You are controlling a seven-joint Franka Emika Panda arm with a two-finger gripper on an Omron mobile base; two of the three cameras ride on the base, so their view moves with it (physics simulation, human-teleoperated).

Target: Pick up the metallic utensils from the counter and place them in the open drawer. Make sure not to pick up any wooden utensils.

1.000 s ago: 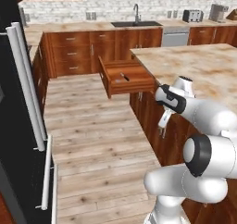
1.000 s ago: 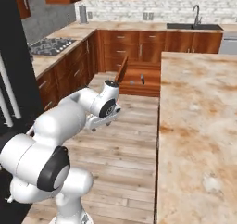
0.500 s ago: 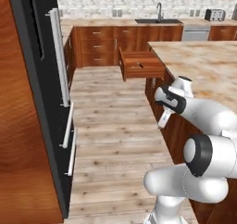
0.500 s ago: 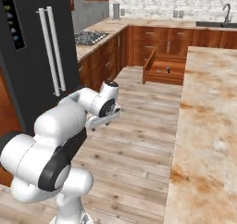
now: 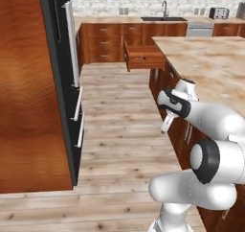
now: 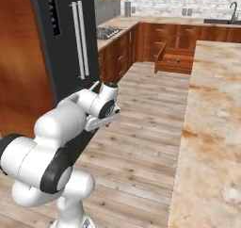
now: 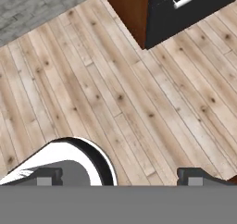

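The tool [image 7: 120, 177] hangs spread and empty over the plank floor [image 7: 115, 93]. Far ahead, the drawer [image 5: 143, 58] stands open beside the table [image 5: 210, 63].

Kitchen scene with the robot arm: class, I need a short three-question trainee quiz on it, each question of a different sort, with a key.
1. True or false: the drawer stands pulled out of the cabinets.
2. Multiple choice: in the hand view, what lies beyond the gripper? A) the sink B) wooden floor planks C) a plate
3. Fill in: the gripper's jaws stand ____, holding nothing.

Key
1. True. In the right base view the drawer juts out past the neighbouring fronts.
2. B. The floor lies ahead of the fingertips.
3. Open. The tips sit far apart with nothing between them.
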